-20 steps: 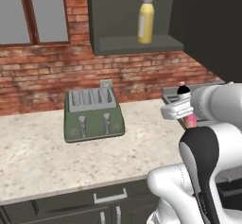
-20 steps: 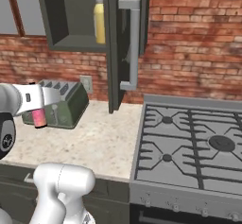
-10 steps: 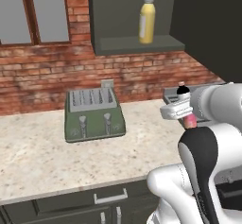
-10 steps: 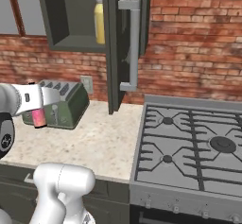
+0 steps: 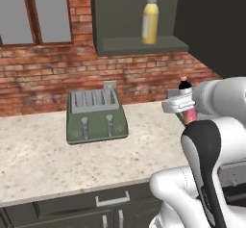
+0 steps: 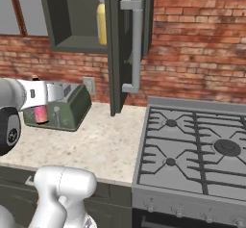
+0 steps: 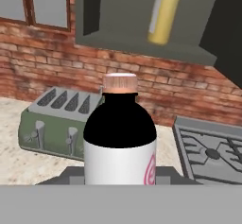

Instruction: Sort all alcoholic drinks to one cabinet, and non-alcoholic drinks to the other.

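Note:
My gripper (image 5: 186,107) is shut on the small pink bottle (image 5: 190,116), holding it upright above the counter's right end, to the right of the toaster. From the right base view the pink bottle (image 6: 39,113) hangs in front of the toaster. In the hand view the bottle (image 7: 120,138) stands close up, with a dark upper body and a white label. The tall yellow bottle (image 5: 150,19) stands on the shelf of the open wall cabinet (image 5: 139,45), up and to the left of the gripper. The yellow bottle (image 6: 101,21) sits to the left of the open door (image 6: 116,54).
A green toaster (image 5: 96,117) sits on the speckled counter (image 5: 38,159) against the brick wall. The open cabinet door carries a long pale bar handle (image 6: 134,44). A gas stove (image 6: 197,145) lies right of the counter. A window (image 5: 29,10) is at the upper left.

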{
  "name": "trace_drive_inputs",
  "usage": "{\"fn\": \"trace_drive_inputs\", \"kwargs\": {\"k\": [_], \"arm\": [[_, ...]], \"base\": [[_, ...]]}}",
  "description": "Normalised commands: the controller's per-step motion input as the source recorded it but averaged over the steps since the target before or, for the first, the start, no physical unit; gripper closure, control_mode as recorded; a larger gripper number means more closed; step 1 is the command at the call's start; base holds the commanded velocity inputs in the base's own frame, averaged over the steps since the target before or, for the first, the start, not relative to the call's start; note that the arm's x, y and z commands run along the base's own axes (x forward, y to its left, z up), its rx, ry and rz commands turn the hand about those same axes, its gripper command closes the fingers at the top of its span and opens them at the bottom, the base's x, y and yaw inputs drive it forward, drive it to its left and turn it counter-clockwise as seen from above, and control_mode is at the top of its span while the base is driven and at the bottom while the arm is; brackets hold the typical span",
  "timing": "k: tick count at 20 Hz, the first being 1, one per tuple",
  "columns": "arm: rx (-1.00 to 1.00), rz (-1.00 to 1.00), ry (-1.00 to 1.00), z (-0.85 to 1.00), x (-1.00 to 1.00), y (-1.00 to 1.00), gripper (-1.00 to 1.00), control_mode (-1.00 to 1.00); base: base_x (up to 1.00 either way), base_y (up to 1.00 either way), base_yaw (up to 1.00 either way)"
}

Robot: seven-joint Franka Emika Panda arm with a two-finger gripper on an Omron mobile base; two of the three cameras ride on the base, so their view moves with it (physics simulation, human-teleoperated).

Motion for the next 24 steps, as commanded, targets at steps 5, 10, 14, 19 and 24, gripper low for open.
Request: {"fn": "trace_drive_inputs", "kwargs": {"k": [5,10,14,19,24], "arm": [[0.23,0.03,-0.01,0.78,0.17,0.0,1.0,-1.0],[0.21,0.03,-0.01,0.68,0.4,0.07,1.0,-1.0],[0.13,0.0,0.0,0.19,0.49,0.28,1.0,-1.0],[0.09,0.0,0.0,0.14,0.49,0.09,1.0,-1.0],[0.01,0.0,-0.04,0.11,0.39,0.0,1.0,-1.0]], "base": [[0.0,0.0,0.0],[0.0,0.0,0.0],[0.0,0.0,0.0],[0.0,0.0,0.0],[0.0,0.0,0.0]]}}
